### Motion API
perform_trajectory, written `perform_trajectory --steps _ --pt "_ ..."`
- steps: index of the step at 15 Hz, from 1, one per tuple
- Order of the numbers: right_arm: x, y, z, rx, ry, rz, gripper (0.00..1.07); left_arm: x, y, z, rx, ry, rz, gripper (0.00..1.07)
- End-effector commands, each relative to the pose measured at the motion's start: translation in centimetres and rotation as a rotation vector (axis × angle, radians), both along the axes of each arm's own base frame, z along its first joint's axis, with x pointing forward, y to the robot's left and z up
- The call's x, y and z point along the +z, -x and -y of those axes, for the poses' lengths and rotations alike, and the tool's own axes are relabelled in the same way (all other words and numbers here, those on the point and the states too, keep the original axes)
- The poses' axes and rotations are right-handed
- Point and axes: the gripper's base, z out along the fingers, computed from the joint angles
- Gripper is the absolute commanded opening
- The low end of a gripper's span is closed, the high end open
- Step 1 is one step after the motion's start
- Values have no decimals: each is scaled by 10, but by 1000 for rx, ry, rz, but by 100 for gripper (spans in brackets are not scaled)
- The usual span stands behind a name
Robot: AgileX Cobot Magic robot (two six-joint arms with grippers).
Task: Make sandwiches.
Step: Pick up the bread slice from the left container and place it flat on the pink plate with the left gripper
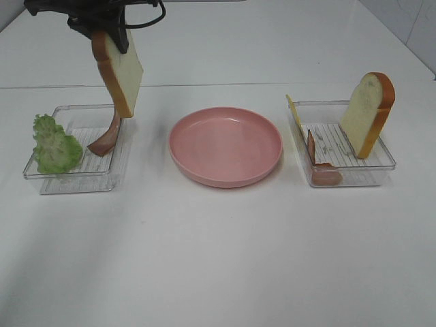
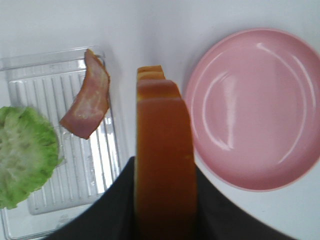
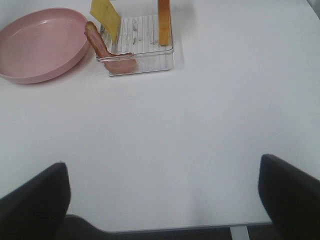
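Left jaws: closed on upright bread slice | right jaws: wide apart, empty | high view shows slice's white face; left wrist view only its crust.

Bare table before pink plate; either side, left tray and right tray with upright bread slice.

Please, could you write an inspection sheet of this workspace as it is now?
Surface: white table.
Job's things: pink plate, nothing on it; left tray holds lettuce and bacon strip; right tray holds upright bread, cheese, second bacon strip.
Clutter: nothing seen.
Hands: left hand shut on bread slice, raised near the left tray; right hand open above bare table.
Cables: black cable looped by the left arm.
Surroundings: pale wall past the far right corner.
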Motion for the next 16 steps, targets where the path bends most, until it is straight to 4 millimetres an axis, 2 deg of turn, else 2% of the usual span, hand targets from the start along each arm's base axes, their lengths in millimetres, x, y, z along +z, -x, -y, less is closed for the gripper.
perform_trajectory --steps 1,5,6,9,10,16 --pt "-1 4 0 0 2 38 98 18 6 11 -15 129 0 0" --pt "-1 4 0 0 2 38 98 20 -3 32 -59 364 63 0" --pt "-1 4 0 0 2 38 98 13 -8 42 -74 459 60 0" --pt "-1 4 0 0 2 38 98 -17 -19 55 -87 538 -12 0" --pt "-1 4 0 0 2 38 98 -51 -23 67 -113 534 -81 0" --pt "-1 4 0 0 2 38 98 -111 -34 91 -103 520 -104 0"
